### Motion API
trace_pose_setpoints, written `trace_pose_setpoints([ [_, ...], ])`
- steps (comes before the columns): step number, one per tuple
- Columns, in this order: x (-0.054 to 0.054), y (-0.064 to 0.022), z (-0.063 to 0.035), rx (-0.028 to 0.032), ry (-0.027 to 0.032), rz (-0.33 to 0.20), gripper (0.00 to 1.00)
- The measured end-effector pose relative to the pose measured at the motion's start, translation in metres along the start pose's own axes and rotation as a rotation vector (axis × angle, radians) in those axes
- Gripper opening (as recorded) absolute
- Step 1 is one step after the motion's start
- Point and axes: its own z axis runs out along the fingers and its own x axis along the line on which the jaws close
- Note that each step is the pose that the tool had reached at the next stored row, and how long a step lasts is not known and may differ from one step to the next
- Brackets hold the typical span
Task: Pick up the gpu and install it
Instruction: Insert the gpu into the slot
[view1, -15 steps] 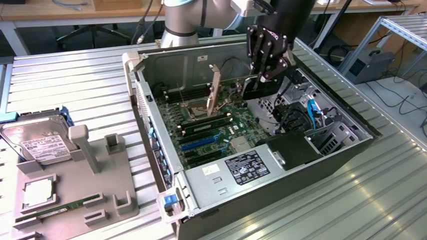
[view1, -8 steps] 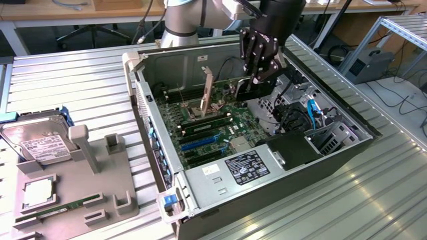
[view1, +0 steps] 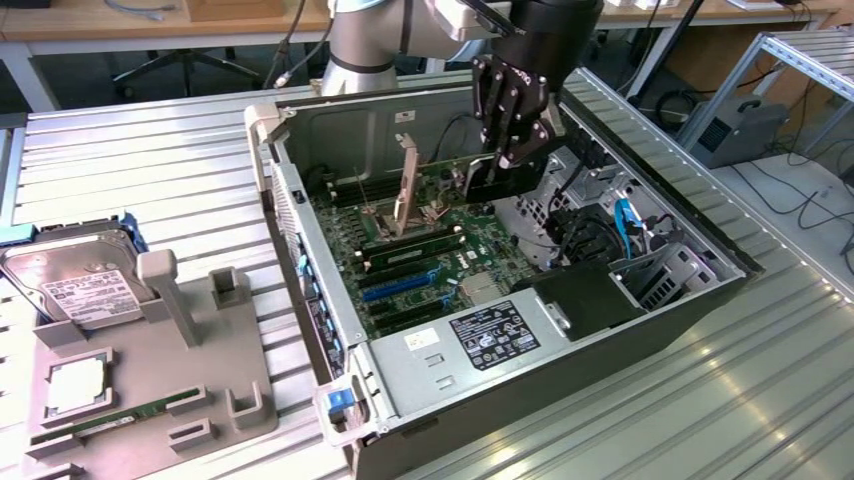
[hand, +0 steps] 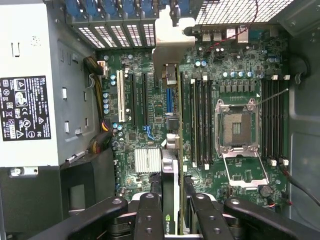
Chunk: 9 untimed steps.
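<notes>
The ribbed metal surface (view1: 160, 160) carried an open computer case (view1: 694, 300) lying on its side, with a grey holder (view1: 160, 390) well apart from it toward the exterior view's left. Inside the case sat the power supply (view1: 487, 335) and, beside it, the motherboard (view1: 427, 250) with its empty processor socket (hand: 236, 127). On the holder lay a hard drive (view1: 80, 285), a processor chip (view1: 78, 385) and a narrow memory stick (view1: 120, 422).

The gpu (hand: 170, 170) was not on the holder. It stood on edge inside the case, clenched between the fingers (hand: 150, 215) of the tool (view1: 514, 160), which reached in from above. The card therefore lay directly under the tool, between it and the board. Its long axis ran parallel to the expansion slots and the memory slots. Its silvery bracket (hand: 170, 45) pointed at the slotted rear wall of the case, and the gripped end was the opposite one. The card's lower edge lined up closely with the blue slot (hand: 169, 100). Whether that edge had entered a slot could not be told.
</notes>
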Motion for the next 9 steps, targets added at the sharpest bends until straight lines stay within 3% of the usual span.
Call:
trace_pose_setpoints([
  [9,-0.0001,0.0002,0.0011,0.0,-0.0001,0.0,0.27],
])
